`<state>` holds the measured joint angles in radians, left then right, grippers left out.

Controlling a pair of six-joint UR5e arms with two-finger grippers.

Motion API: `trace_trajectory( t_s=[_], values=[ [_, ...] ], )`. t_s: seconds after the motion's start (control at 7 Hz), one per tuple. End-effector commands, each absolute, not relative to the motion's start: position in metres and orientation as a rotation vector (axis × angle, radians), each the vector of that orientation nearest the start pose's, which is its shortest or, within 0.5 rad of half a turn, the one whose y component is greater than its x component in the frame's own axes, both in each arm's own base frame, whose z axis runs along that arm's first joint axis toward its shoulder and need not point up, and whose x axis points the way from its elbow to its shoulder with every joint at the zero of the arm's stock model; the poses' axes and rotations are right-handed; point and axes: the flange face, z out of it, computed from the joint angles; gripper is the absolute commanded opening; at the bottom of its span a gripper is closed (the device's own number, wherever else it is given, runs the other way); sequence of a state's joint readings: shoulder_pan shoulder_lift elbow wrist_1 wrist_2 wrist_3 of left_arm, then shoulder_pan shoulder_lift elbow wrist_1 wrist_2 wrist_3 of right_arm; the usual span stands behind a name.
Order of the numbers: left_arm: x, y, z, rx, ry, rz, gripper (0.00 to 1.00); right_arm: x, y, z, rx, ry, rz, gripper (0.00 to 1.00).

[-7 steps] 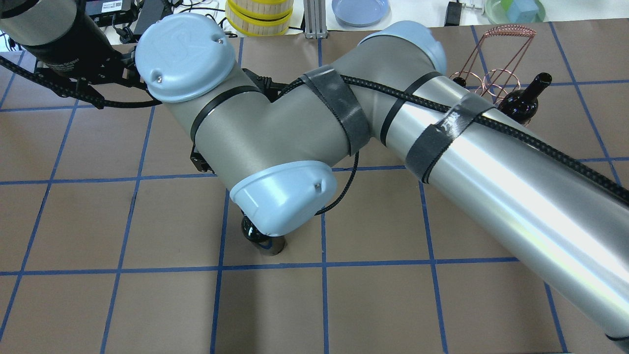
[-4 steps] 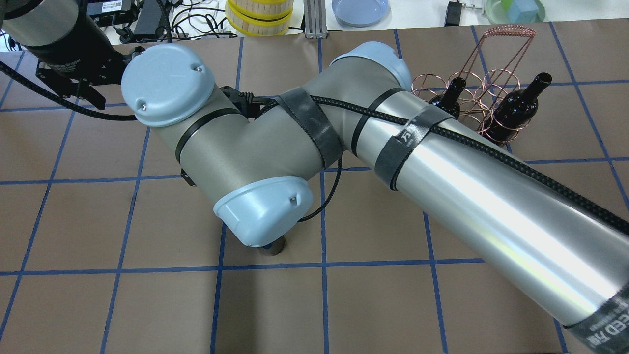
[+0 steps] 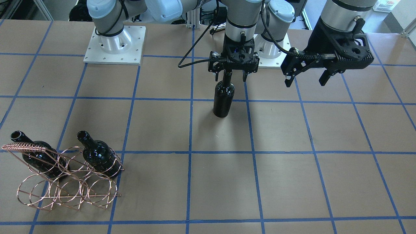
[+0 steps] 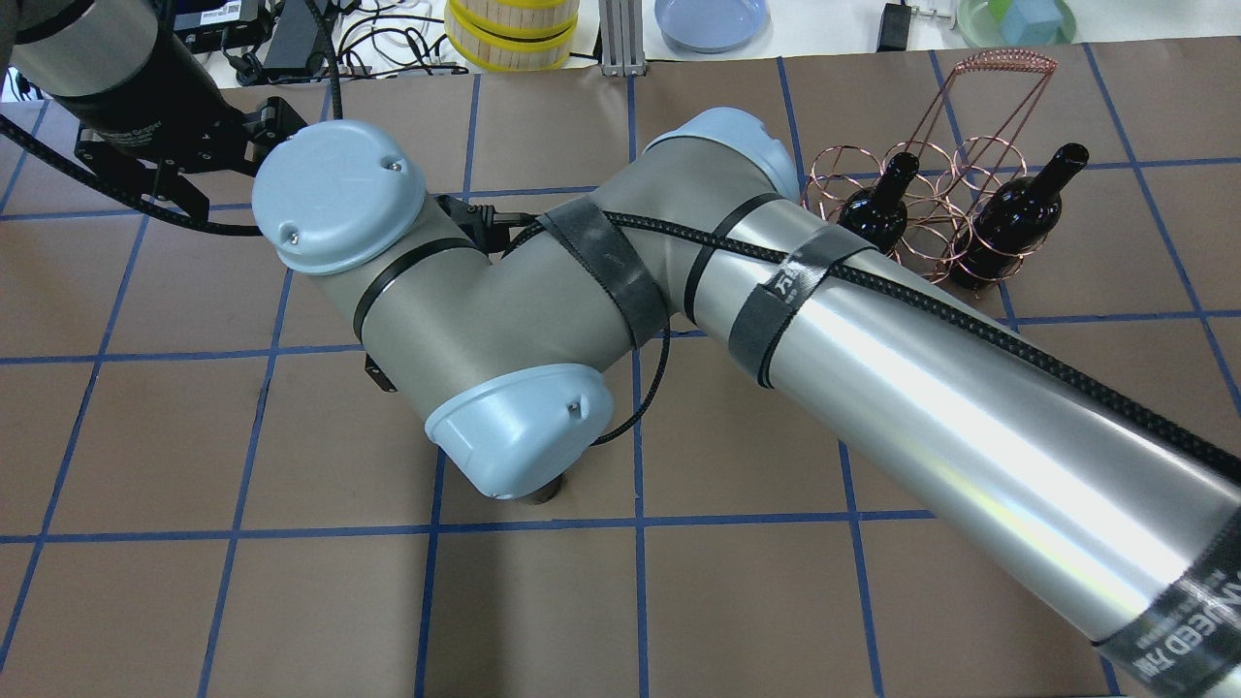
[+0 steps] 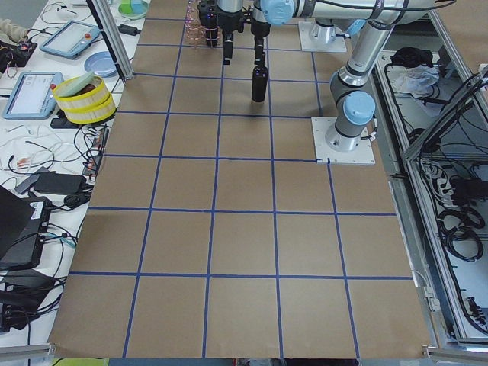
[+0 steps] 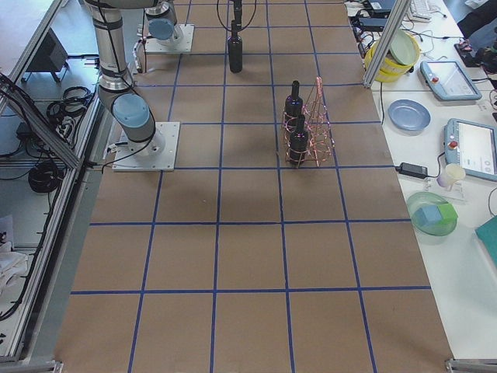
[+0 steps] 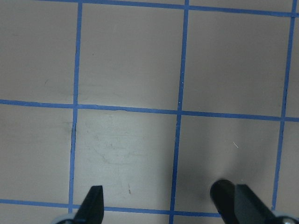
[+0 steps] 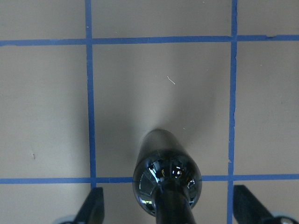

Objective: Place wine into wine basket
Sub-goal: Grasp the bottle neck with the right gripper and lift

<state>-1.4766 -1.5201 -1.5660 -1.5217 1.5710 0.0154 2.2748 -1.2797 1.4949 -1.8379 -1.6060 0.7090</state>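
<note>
One black wine bottle [image 3: 223, 97] stands upright on the brown table, apart from the basket. My right gripper [image 3: 230, 77] is open, with its fingers on either side of the bottle's neck [image 8: 170, 210] and not touching it. In the overhead view my right wrist hides this bottle except for its base [image 4: 543, 494]. The copper wire wine basket [image 3: 65, 188] stands at the table's right end and holds two other identical bottles [image 4: 877, 208] [image 4: 1018, 218]. My left gripper [image 3: 305, 83] is open and empty above the table, to the left of the standing bottle.
The table is brown paper with a blue tape grid [image 3: 253, 152]. Past its far edge lie yellow-rimmed boxes [image 4: 512, 34], a blue plate [image 4: 710, 19] and cables. My right arm's long link [image 4: 970, 388] crosses the table's right half.
My right arm's elbow has swung left, uncovering the basket and both its bottles. The right wrist has shifted over the standing bottle and now hides its shoulder. The left gripper barely moved.
</note>
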Motion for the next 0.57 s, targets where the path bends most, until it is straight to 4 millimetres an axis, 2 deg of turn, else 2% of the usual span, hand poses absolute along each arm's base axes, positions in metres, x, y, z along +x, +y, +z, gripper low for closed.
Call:
trace_trajectory(
  t_s=[0.0,0.29,0.43],
  values=[
    [-0.0879,-0.4900,0.5199,-0.122,3.129,-0.163,1.00,0.4925,-0.3782,0.3867,0.006,3.139,-0.070,0.91],
    [-0.0879,-0.4897,0.5190,-0.122,3.130,-0.158,1.00,0.4922,-0.3774,0.3855,0.005,3.141,-0.060,0.79],
    [-0.0873,-0.4900,0.5192,-0.125,3.131,-0.161,1.00,0.4923,-0.3768,0.3850,0.008,3.140,-0.050,0.79]
  ],
)
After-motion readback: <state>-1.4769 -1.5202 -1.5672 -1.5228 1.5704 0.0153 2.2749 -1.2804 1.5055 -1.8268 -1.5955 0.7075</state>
